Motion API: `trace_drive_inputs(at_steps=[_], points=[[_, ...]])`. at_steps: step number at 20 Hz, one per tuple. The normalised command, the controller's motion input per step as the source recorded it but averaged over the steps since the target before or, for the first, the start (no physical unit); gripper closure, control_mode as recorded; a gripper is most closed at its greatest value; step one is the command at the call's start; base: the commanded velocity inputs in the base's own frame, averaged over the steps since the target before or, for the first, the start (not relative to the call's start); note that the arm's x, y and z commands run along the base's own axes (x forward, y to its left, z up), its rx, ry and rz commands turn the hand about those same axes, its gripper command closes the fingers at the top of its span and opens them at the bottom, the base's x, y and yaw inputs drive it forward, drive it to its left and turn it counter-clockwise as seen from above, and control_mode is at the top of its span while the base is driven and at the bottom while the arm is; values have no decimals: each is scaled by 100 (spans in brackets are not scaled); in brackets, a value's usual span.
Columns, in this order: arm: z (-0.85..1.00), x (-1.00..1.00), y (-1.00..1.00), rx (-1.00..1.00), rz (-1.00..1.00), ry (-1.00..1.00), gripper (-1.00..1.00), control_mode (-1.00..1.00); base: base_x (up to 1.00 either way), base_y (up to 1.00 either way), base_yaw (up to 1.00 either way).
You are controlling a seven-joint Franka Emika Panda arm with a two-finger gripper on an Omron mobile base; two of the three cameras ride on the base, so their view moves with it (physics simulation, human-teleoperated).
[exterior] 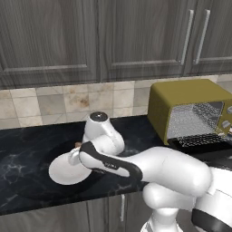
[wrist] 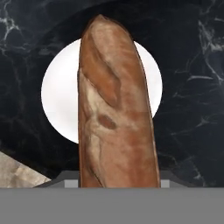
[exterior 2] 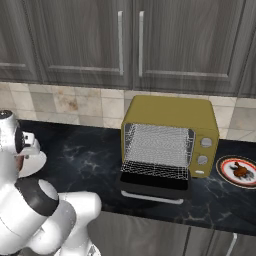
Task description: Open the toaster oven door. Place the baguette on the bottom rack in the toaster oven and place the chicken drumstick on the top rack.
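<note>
The glossy white, rounded robot arm has bulbous smooth shell segments, black bands at its joints, and a grey round cap at its twelve o'clock end.

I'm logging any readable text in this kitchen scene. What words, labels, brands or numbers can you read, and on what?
None can be read.
Toaster oven: no brand on its yellow body; its knobs carry no legible markings.
Baguette, white plate, patterned plate and cabinet doors: no text.
</note>
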Motion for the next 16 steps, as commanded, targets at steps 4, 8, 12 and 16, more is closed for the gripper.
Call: trace_drive_inputs(at_steps=[4,8,12,16], points=[[41,-19,-54,1,0,0,100,-100,0,0,0],[42,-5,-55,0,0,0,100,-100,0,0,0],[45,-11,-58,0,-1,0,100,-100,0,0,0],[41,-15,-54,0,-6,0,100,-100,0,0,0]])
